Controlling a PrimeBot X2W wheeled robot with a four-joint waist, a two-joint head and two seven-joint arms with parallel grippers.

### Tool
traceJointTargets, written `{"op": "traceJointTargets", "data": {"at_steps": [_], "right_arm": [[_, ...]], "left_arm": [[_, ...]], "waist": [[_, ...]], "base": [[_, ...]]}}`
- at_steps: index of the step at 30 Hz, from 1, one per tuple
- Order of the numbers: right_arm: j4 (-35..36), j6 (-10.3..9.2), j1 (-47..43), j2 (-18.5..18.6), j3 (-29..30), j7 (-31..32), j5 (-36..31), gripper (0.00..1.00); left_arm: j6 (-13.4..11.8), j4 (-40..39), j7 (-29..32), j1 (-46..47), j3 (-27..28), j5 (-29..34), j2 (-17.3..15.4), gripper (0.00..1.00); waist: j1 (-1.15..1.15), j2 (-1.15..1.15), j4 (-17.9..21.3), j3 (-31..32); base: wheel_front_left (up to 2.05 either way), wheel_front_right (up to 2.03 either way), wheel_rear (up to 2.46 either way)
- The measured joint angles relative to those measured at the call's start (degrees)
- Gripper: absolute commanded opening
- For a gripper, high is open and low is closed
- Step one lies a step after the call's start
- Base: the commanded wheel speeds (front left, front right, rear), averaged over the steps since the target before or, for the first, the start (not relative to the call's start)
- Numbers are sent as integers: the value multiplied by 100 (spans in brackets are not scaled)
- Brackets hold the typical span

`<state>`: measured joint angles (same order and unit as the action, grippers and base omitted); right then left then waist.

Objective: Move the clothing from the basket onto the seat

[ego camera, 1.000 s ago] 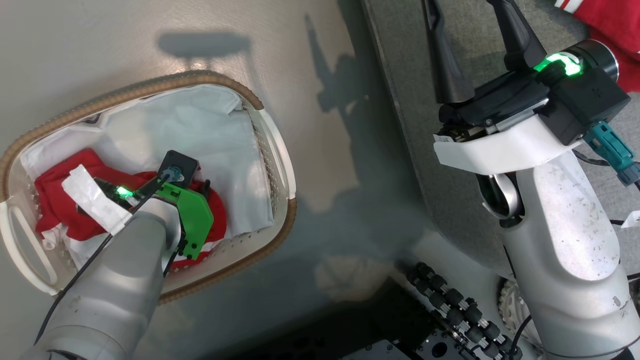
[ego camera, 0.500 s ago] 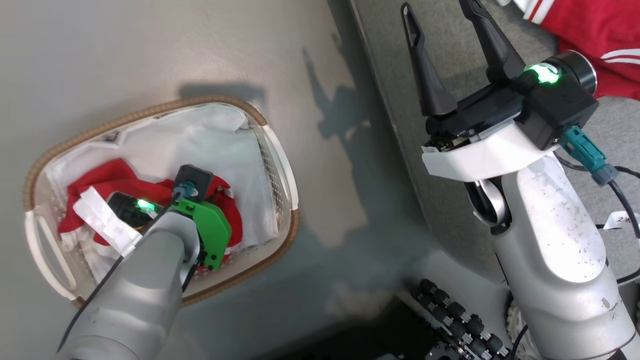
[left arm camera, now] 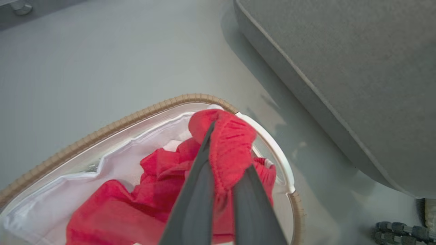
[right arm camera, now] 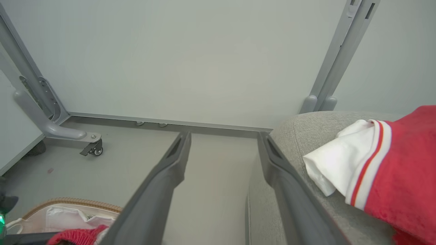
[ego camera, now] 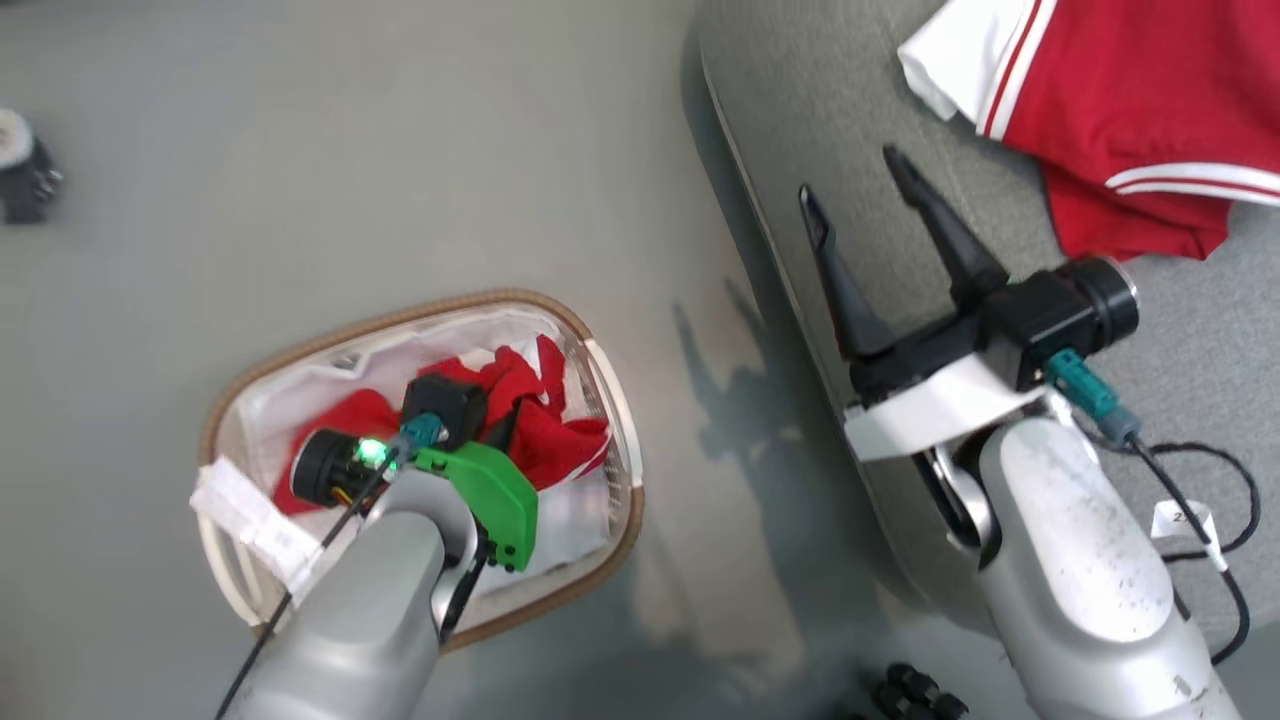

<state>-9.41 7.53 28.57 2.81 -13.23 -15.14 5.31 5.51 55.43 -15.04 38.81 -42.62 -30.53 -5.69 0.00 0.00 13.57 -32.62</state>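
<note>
- Grey smooth floor [ego camera: 400, 150] is lying under everything. The laundry basket [ego camera: 330, 335] is standing on it, near the grey seat cushion [ego camera: 850, 100] but not touching it.
- Left gripper [left arm camera: 226, 153] is now pinching. A second ago its fingers were standing apart, down in the red cloth; now they are pressed together on a fold of the red shorts [left arm camera: 231, 143].
- I am judging that the grasp is done, so the lift and the carry to the seat are coming next.
- Most of this pair of shorts is still lying in the basket, over the white liner [left arm camera: 112, 163]. It may be dragging on the brown rim or pulling the liner up with it.
- A red-and-white jersey [ego camera: 1120, 100] is already lying on the seat, well apart from the basket.
- Right gripper [ego camera: 850, 175] is hovering over the seat edge with its fingers wide apart, holding nothing. It is standing between the basket and the free part of the cushion, so the left arm's path is needing some care.
- A caster [right arm camera: 92, 149] of a grey frame and a black cable [ego camera: 1200, 500] are lying out of the way.
</note>
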Motion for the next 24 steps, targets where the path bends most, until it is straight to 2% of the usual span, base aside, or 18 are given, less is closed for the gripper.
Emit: {"op": "traceJointTargets", "data": {"at_steps": [5, 14, 24], "right_arm": [[-156, 0, -340, -3, -97, 1, -64, 100], [-401, 0, -844, -1, -94, 0, -86, 100], [-592, 0, -1397, 1, -79, 0, -87, 100]], "left_arm": [[-100, -769, 0, -494, 543, 233, -58, 0], [-53, -2029, 0, -1133, 1377, 691, 13, 0], [62, -3011, 1, -1235, 1853, 970, 201, 0]], "waist": [[0, 0, -170, 547], [0, 0, -486, 1513], [0, 0, -759, 2305]], "base": [[0, 0, 0], [0, 0, 0], [0, 0, 0]]}}
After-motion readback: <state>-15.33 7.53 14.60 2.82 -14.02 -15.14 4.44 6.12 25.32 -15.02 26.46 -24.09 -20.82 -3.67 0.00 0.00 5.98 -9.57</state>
